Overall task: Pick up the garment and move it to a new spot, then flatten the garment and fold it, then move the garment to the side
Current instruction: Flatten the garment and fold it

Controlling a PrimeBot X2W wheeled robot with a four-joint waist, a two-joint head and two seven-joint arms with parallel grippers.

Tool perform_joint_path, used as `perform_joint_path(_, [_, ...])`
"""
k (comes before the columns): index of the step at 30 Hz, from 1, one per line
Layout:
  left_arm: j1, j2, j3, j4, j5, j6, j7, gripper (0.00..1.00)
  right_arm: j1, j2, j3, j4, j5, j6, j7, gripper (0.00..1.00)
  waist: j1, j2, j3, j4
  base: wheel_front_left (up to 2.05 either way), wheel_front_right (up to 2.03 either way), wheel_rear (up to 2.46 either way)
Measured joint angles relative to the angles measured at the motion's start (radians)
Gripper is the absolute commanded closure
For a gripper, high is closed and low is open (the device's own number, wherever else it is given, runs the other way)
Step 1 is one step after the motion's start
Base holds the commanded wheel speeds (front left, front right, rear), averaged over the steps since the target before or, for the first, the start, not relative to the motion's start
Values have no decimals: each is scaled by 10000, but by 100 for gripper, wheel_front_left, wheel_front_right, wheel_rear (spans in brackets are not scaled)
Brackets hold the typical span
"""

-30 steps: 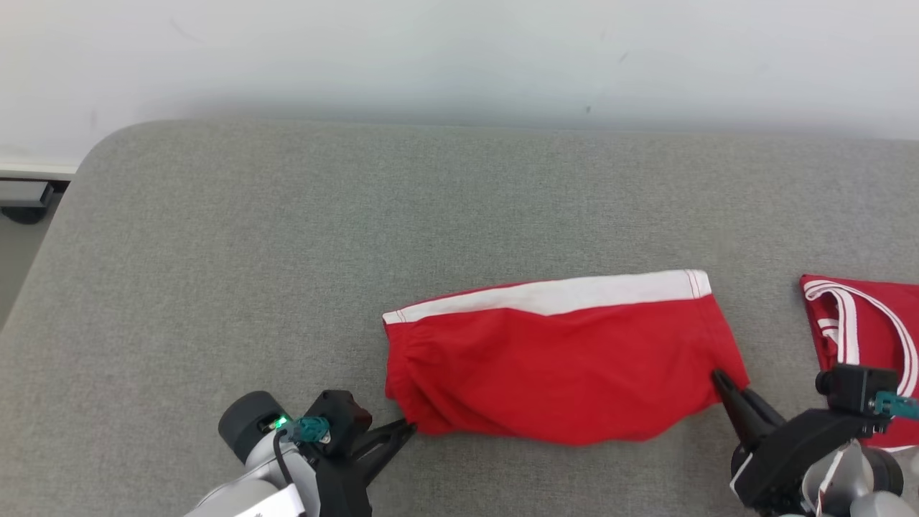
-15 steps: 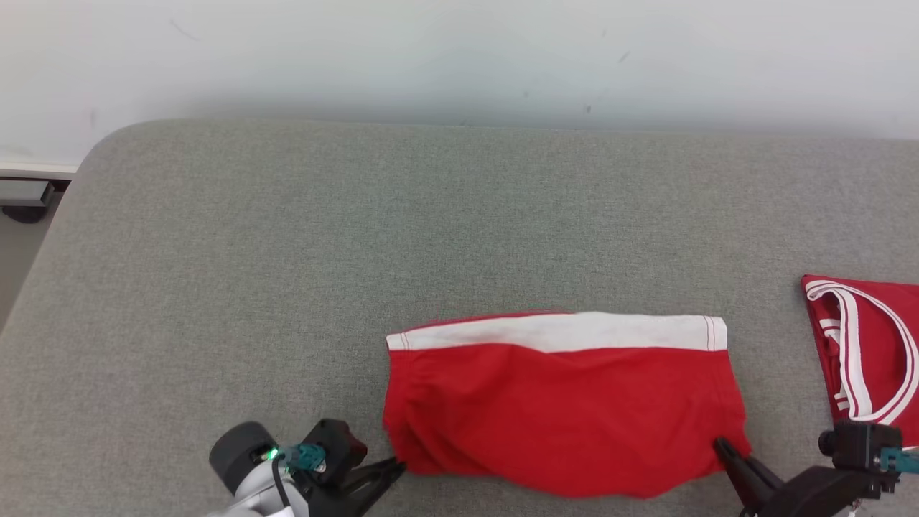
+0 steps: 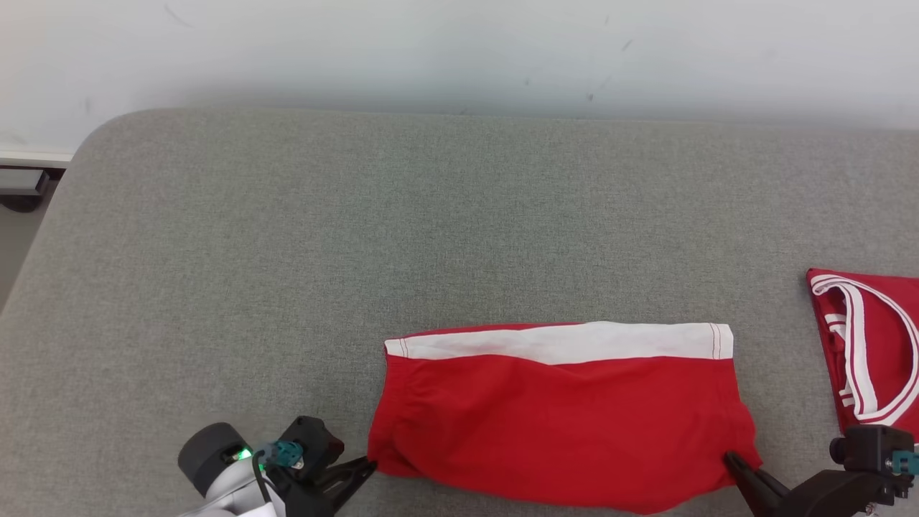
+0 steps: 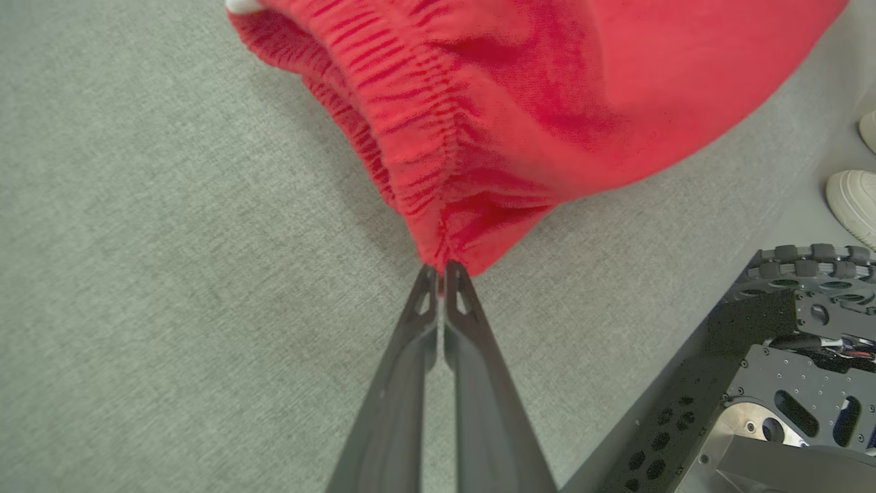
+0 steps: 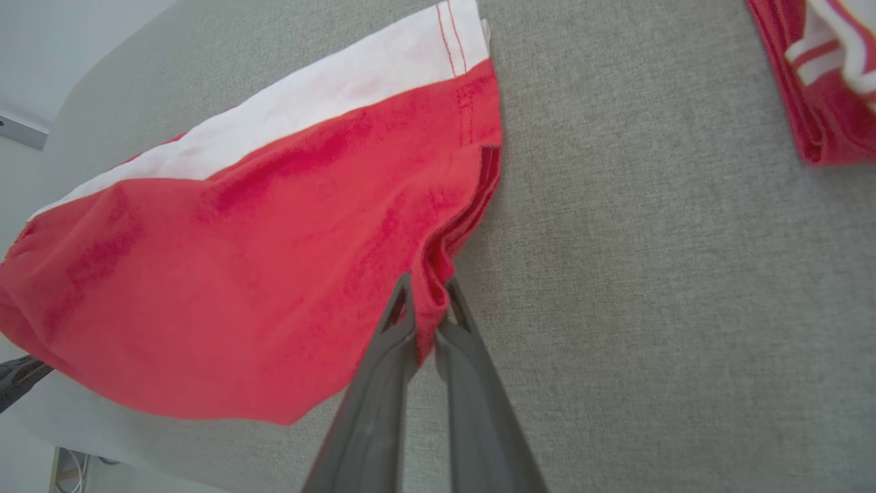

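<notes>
- The red shorts point(image 3: 560, 416) are lying spread across the near part of the grey padded table point(image 3: 359, 215), with their white band point(image 3: 567, 342) facing the table's far side and their near side lying short of the table's near edge.
- The left gripper point(image 4: 438, 270) is pinching the gathered waistband corner short of the table's near edge, jaws pressed together on the cloth.
- The right gripper point(image 5: 428, 287) is clamping the opposite near corner, with a fold of red fabric showing between its fingers.
- The cloth between the two grips is looking slack but mostly smooth, with some puckering at the elastic end.
- A second red garment point(image 3: 869, 345) with white trim is lying apart, toward the table's right end.
- A pale shoe point(image 4: 852, 202) is showing on the floor beyond the table's near edge, beside the robot's base point(image 4: 787, 356).
- Judging by this, the flattening step is under way: the shorts are being held by both near corners.
- The next move is probably calling for both corners to travel together, at even tension, either down onto the table or up and over toward the white band for a fold.
- Uneven pulling is risking a skewed edge or a slip off the table's near edge.
</notes>
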Motion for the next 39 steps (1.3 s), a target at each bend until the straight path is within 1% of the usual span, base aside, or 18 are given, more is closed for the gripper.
perform_joint_path(1, [-6,59,10,-27,0,36,52,100,26,-6,-19,-23,-2,-48,67,100,0,0,13,1,0,0,0])
perform_joint_path(4, [-17,180,27,-65,8,61,82,100,140,-4,-38,-65,-2,-54,249,100,0,0,49,5,0,0,0])
perform_joint_path(7, [-22,182,25,-119,8,121,215,100,160,12,-146,-113,-12,-132,387,100,0,0,90,25,0,0,0])
perform_joint_path(13, [-19,197,29,-230,-12,213,343,100,163,105,-67,-115,4,-146,807,100,0,0,170,62,0,0,0])
perform_joint_path(14, [-18,194,31,-249,-46,226,362,92,168,113,-4,-111,6,-146,926,52,0,0,180,66,0,0,0])
perform_joint_path(15, [-16,192,29,-272,-79,288,424,69,187,113,69,-109,8,-163,1055,0,0,0,190,72,0,0,0])
perform_joint_path(16, [-12,192,31,-311,-81,301,424,23,238,113,132,-109,8,-171,1139,0,0,0,198,79,0,0,0])
perform_joint_path(17, [-4,192,40,-355,-105,309,426,0,320,115,157,-119,21,-171,1208,0,0,0,206,87,0,0,0])
perform_joint_path(21, [48,213,63,-445,-182,433,600,0,377,105,146,-190,21,-173,1396,0,0,0,226,111,0,0,0])
perform_joint_path(24, [221,284,180,-506,-376,679,686,0,377,40,27,-297,8,-174,1475,0,0,0,221,122,0,0,0])
perform_joint_path(30, [590,543,972,-734,-823,1586,479,0,344,-211,-558,-545,-410,-219,1365,0,0,0,78,119,0,0,0])
perform_joint_path(33, [828,640,1492,-945,-1160,1908,119,0,340,-222,-844,-780,-746,-221,1197,0,0,0,-103,135,0,0,0])
perform_joint_path(35, [1038,610,2065,-1080,-1379,2067,-299,0,262,-157,-1120,-949,-834,-222,918,0,0,0,-213,151,0,0,0])
perform_joint_path(36, [1038,610,2065,-1080,-1379,2067,-299,0,262,-157,-1120,-949,-834,-222,918,0,0,0,-213,151,0,0,0])
perform_joint_path(39, [1133,426,2995,-1202,-1657,2075,-1118,0,-315,211,-1628,-1254,-876,-230,272,0,0,-1,-387,186,0,0,0])
